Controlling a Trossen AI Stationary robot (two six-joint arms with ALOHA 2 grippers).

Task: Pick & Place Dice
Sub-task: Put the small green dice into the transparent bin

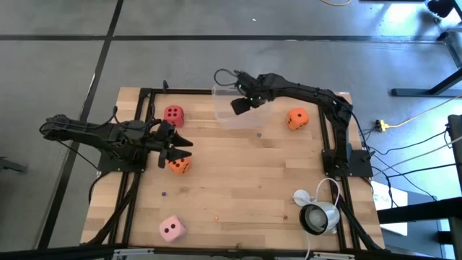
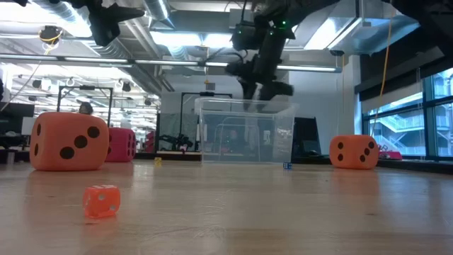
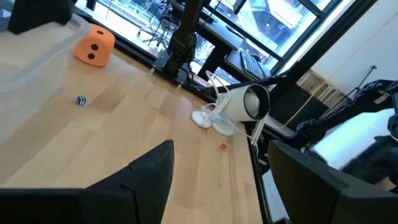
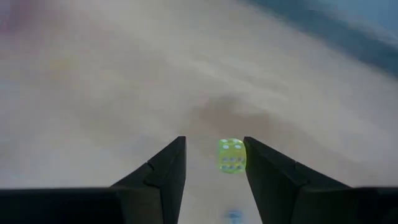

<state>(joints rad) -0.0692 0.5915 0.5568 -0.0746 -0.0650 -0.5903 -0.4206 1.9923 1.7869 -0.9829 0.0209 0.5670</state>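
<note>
Nearest my edge of the table sits the pink die [image 1: 172, 229], alone and well apart from both arms. Farther in, a tiny orange die [image 2: 102, 200] lies loose on the wood.

The left gripper [image 1: 180, 148] is held high above the left orange die [image 1: 179, 165], pointing nearly level. Its fingers are spread and empty, which I read as not yet lining up for a grab. The red die [image 1: 173, 115] is just beyond it.

Farther still, the clear bin [image 1: 229, 119] looks like the drop spot. The right gripper [image 1: 242, 103] hangs over it for that reason. Its fingers are spread wider than the tiny green die [image 4: 231, 154] between them, so nothing is pinched. That die is dropping, not lying below. The right orange die [image 1: 297, 118] waits near the bin, outside it.

My count is four big dice: two orange, one red, one pink. The tiny ones number at least three, including a blue one [image 3: 81, 100].
</note>
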